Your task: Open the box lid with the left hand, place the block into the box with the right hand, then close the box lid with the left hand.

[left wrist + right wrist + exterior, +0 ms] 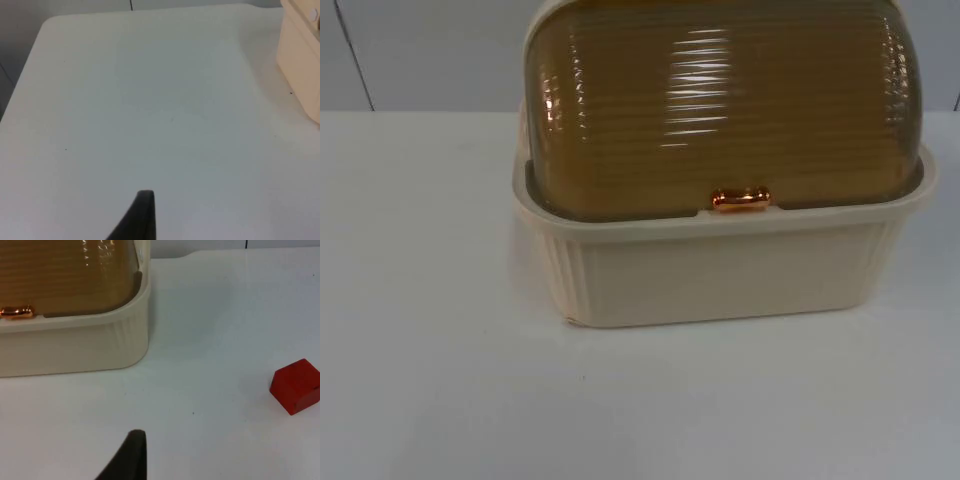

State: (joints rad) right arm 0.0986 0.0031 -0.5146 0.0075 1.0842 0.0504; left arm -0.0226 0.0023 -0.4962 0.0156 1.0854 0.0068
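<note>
Box (720,275): cream plastic, matt, vertically ribbed walls, smooth rim. Lid (720,110): translucent amber-brown plastic, glossy, horizontally ribbed, with bright reflections. Lid handle (740,199): polished copper-coloured metallic finish, highly reflective. Block (296,386): red, matt, smooth flat faces. Table (440,350): white, smooth, low-sheen surface. Fingertip (131,455): black, matt.

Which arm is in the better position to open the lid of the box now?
Probably the right. The lid is closed, so opening comes first. The box stands nearer the right hand. The right hand is nearer the red block, its later job.
</note>
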